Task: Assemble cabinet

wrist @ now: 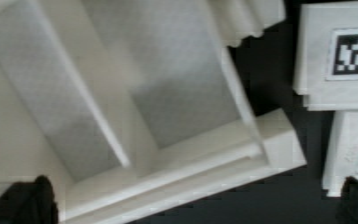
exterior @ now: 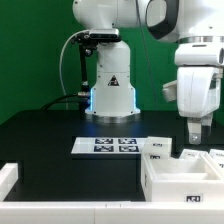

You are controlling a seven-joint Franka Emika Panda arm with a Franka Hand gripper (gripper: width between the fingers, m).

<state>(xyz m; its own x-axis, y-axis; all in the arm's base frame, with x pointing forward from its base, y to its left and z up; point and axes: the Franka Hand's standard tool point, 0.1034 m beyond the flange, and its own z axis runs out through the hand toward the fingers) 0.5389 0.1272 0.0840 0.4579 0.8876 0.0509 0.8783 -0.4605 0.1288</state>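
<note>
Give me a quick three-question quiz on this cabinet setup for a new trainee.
1. True or false: the gripper is shut.
2. How many tags does the marker board carry? A two, B four, C six.
3. In the exterior view, on which side of the marker board does the cabinet stand?

Key: 1 false, it is open and holds nothing; 2 B; 3 the exterior view's right.
</note>
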